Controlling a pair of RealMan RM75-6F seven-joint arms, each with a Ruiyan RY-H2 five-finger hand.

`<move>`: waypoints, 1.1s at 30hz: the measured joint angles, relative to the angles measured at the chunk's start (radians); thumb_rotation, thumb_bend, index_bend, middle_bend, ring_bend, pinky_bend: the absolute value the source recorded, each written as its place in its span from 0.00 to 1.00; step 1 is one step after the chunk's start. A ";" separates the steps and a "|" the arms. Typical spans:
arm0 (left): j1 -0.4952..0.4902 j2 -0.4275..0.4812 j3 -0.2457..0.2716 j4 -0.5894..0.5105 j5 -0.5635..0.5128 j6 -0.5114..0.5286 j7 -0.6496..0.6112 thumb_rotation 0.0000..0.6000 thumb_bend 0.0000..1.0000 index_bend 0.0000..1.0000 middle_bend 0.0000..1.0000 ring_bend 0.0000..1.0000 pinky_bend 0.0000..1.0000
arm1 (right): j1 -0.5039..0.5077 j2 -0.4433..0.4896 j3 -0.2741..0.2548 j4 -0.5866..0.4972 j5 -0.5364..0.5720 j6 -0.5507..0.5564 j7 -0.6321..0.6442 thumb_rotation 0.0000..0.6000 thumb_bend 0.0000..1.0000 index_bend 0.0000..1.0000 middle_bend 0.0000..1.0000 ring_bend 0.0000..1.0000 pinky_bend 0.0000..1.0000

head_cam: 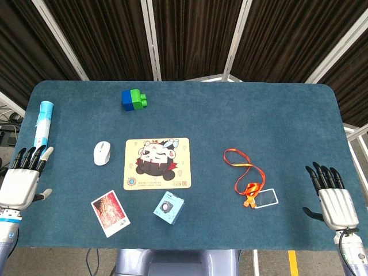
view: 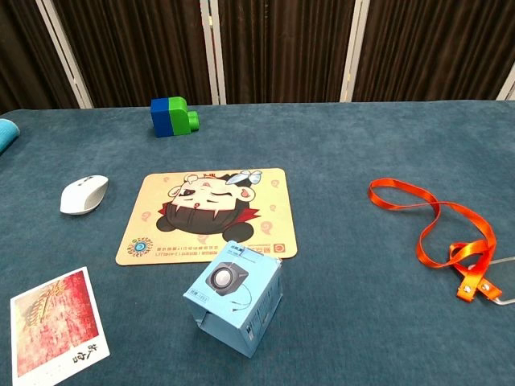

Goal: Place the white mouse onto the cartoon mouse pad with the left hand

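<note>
The white mouse (head_cam: 102, 153) (view: 84, 194) lies on the blue table cloth, just left of the cartoon mouse pad (head_cam: 157, 163) (view: 211, 214) and not touching it. The pad shows a cartoon face and lies flat near the table's middle. My left hand (head_cam: 24, 177) hovers at the table's left edge, fingers spread and empty, well to the left of the mouse. My right hand (head_cam: 332, 197) is at the right edge, also spread and empty. Neither hand shows in the chest view.
A blue and green block (head_cam: 133, 99) (view: 172, 117) stands at the back. A small blue box (head_cam: 169, 208) (view: 236, 296) and a photo card (head_cam: 110, 213) (view: 56, 332) lie in front of the pad. An orange lanyard (head_cam: 246, 175) (view: 441, 236) lies right. A tube (head_cam: 43, 122) lies far left.
</note>
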 measured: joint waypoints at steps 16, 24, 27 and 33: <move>0.002 -0.001 0.001 0.001 0.003 0.005 0.003 1.00 0.00 0.00 0.00 0.00 0.00 | -0.001 0.001 -0.003 0.003 -0.006 0.004 0.005 1.00 0.09 0.00 0.00 0.00 0.00; -0.001 -0.001 0.000 0.000 0.000 0.000 0.008 1.00 0.00 0.00 0.00 0.00 0.00 | 0.000 0.001 -0.002 0.000 -0.003 0.002 0.000 1.00 0.09 0.00 0.00 0.00 0.00; 0.000 -0.001 0.001 0.001 0.003 0.003 0.009 1.00 0.00 0.00 0.00 0.00 0.00 | -0.001 0.002 -0.003 0.000 -0.005 0.003 0.002 1.00 0.09 0.00 0.00 0.00 0.00; -0.001 -0.002 0.003 0.004 0.008 0.001 0.007 1.00 0.00 0.00 0.00 0.00 0.00 | -0.001 0.003 -0.004 0.002 -0.005 0.003 0.006 1.00 0.09 0.00 0.00 0.00 0.00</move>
